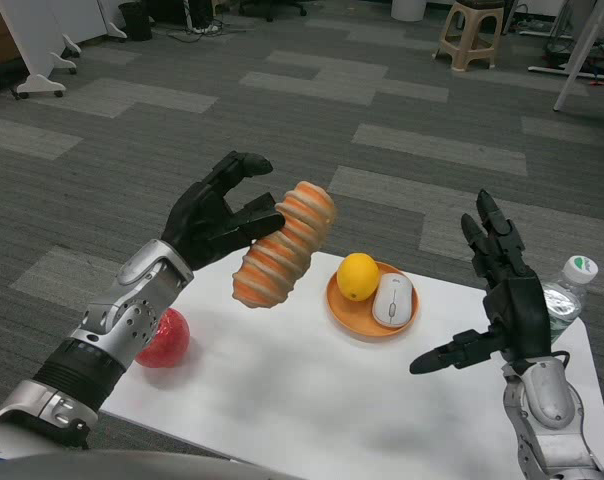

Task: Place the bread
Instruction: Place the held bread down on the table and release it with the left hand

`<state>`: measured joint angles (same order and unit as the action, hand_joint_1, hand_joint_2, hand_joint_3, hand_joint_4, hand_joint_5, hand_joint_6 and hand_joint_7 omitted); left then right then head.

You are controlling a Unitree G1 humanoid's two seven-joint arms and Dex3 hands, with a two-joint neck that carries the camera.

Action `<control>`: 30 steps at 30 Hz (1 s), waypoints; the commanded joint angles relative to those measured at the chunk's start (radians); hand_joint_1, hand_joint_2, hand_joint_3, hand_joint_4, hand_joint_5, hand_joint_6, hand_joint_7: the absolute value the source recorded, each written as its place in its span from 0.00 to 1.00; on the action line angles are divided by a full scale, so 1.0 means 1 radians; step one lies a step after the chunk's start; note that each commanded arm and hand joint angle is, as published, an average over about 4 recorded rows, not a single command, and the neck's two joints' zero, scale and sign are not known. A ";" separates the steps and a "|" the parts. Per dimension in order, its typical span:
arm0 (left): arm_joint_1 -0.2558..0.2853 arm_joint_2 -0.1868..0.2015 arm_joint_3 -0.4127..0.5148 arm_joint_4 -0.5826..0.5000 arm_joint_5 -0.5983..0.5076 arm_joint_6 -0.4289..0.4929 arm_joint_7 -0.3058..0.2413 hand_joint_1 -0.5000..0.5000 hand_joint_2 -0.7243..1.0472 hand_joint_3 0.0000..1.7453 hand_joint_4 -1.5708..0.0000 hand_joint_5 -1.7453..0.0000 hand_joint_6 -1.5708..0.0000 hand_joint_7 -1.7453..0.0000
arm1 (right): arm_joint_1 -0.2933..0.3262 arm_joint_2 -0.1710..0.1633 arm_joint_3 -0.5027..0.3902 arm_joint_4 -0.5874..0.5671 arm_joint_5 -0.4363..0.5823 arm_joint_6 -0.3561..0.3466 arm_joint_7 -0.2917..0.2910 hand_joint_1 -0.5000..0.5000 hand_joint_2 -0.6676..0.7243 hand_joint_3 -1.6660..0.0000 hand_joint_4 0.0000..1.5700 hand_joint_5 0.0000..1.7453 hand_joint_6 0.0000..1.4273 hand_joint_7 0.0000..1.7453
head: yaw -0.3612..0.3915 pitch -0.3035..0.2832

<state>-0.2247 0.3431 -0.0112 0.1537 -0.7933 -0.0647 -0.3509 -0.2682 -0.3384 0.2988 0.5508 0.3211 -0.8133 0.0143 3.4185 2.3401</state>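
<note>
Left hand (217,220) has the bread (284,245) — fingers (257,215) grasping it from its left side, loaf lifted clear of the counter (312,400) and tilted, upper end leaning right. Bread is an orange-brown ridged loaf with pale stripes, hanging over the counter's far left part, just left of the plate (354,321).

Plate is orange and sits near the far edge of the counter. On it: a lemon (357,276) at the left and a white computer mouse (393,299) at the right, the two touching or nearly so.

Right hand (502,300) is up above the counter's right side, fingers released and spread, holding nothing — thumb sticking out to the left.

Red apple-like fruit (164,338) at the counter's left edge, partly hidden behind the left forearm. Clear water bottle (565,295) with white cap at the far right, behind the right hand.

Background: grey carpet tiles, a beige stool (471,33) far back.
</note>
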 commanded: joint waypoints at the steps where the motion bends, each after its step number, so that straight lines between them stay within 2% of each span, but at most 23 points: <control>1: 0.011 0.001 0.007 -0.006 0.005 -0.004 0.003 0.33 1.00 0.05 0.45 0.00 0.92 0.04 | -0.012 -0.001 -0.001 -0.009 0.009 -0.003 -0.004 0.17 0.57 1.00 0.00 0.11 0.00 0.00 | 0.000 -0.001; 5: 0.010 0.001 0.007 -0.006 0.004 -0.004 0.003 0.33 1.00 0.05 0.45 0.00 0.92 0.04 | -0.012 -0.001 -0.001 -0.009 0.009 -0.003 -0.004 0.17 0.59 1.00 0.00 0.11 0.00 0.00 | 0.000 0.000; 9: 0.010 0.001 0.007 -0.006 0.005 -0.004 0.003 0.33 1.00 0.05 0.45 0.00 0.92 0.04 | -0.012 -0.001 -0.001 -0.009 0.010 -0.003 -0.004 0.17 0.55 1.00 0.00 0.11 0.00 0.00 | 0.002 0.001; 17: 0.010 0.001 0.007 -0.006 0.005 -0.004 0.003 0.33 1.00 0.05 0.45 0.00 0.92 0.04 | -0.012 -0.001 -0.001 -0.009 0.010 -0.003 -0.004 0.17 0.58 1.00 0.00 0.11 0.00 0.00 | 0.002 0.000; 30: 0.011 0.001 0.007 -0.006 0.005 -0.004 0.003 0.33 1.00 0.05 0.45 0.00 0.92 0.04 | -0.012 -0.001 -0.001 -0.009 0.009 -0.003 -0.004 0.17 0.55 1.00 0.00 0.11 0.00 0.00 | 0.000 0.000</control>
<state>-0.2247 0.3431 -0.0112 0.1537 -0.7933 -0.0647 -0.3509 -0.2682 -0.3384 0.2988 0.5508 0.3210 -0.8133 0.0143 3.4188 2.3399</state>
